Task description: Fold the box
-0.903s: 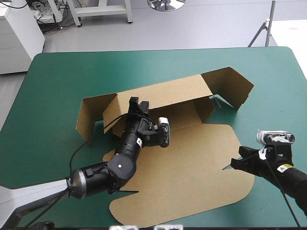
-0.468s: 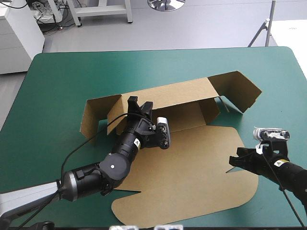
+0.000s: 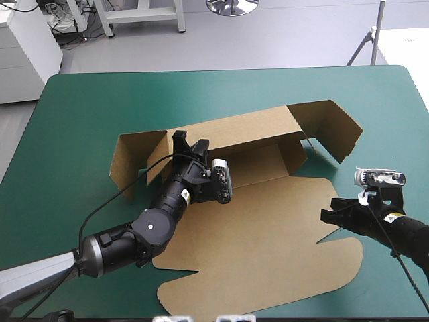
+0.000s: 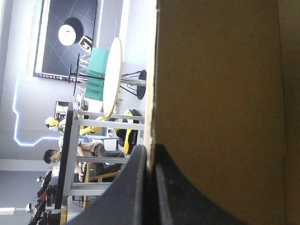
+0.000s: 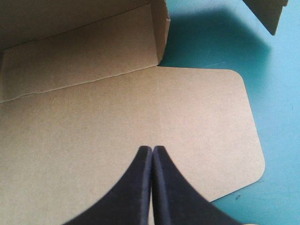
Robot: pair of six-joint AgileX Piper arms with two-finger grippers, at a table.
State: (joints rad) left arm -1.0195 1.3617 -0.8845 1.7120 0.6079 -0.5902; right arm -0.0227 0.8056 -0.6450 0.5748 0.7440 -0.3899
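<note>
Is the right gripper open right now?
No: on the right gripper the two black fingers meet in one pointed arch, with the flat flap of the box ahead of them.

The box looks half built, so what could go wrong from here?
The left gripper pinches only the thin edge of a raised wall; it might slip off, letting the wall flop. The right gripper, shut above the flat lid, seems to grip nothing, so the box may slide across the teal-green cover.
</note>
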